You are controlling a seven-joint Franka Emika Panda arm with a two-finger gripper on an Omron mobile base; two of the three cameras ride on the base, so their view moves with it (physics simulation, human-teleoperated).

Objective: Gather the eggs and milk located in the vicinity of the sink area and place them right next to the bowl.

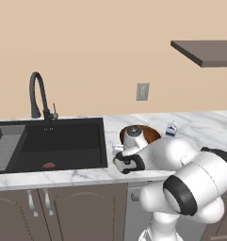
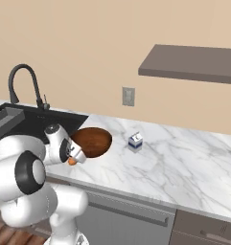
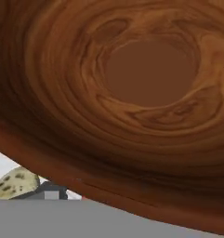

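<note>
The wide wooden bowl (image 2: 95, 139) sits on the marble counter just right of the black sink (image 2: 33, 123). My gripper (image 2: 75, 157) hangs low at the bowl's near left rim, with the orange-brown egg (image 2: 72, 161) right at its tips; whether the egg is held or lying on the counter I cannot tell. In the hand view the bowl (image 3: 146, 88) looms close, and the speckled egg (image 3: 15, 184) lies on the counter beside its rim, next to one dark fingertip (image 3: 50, 189). The milk (image 2: 135, 141) stands a short way right of the bowl. From the left base view my hand covers much of the bowl (image 1: 150, 134).
A tall black faucet (image 1: 38, 94) rises behind the sink (image 1: 63, 141), which holds a flat red thing (image 1: 48, 165) and a grey rack (image 1: 6, 146). A wall outlet (image 2: 128, 96) and a shelf (image 2: 189, 63) sit above the counter. Marble counter (image 2: 184, 167) stretches right.
</note>
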